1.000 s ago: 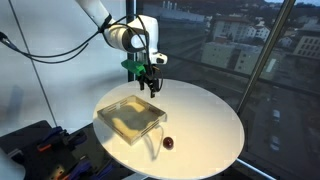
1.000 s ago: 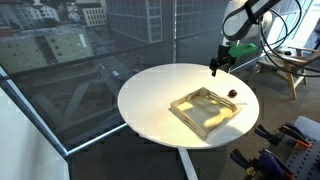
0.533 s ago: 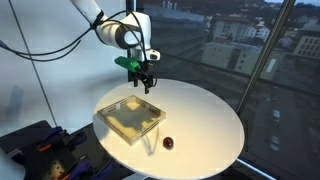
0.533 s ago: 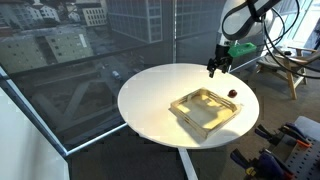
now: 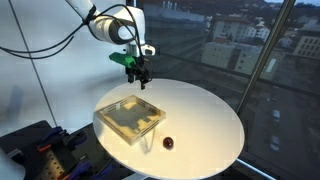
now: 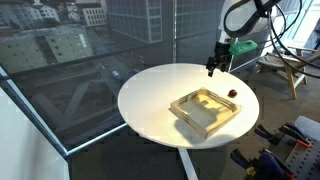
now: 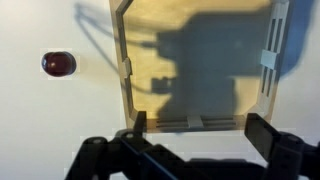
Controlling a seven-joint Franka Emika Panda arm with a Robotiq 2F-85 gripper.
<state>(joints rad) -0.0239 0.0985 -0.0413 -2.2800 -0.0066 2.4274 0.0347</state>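
Since the earlier frames the arm has risen and drawn back toward the far edge of the table, so the gripper now hangs higher above the rim of the round white table than it did a second ago, while the things on the table have not moved. Its fingers are spread wide and nothing is between them; it touches nothing. In the wrist view the two dark fingers stand well apart at the bottom of the picture, and their shadow falls on the tray. Directly below and a little in front of the gripper lies a shallow light wooden tray with a yellowish bottom, flat on the table and, as far as I can see, empty. Near one corner of the tray, but apart from it, sits a small dark red round object, maybe a cherry or a plum; it is also visible in the wrist view. To my judgement the step in hand is free positioning above the tray, with no contact yet; any grasp would first require lowering and lining up the open fingers over the chosen thing.
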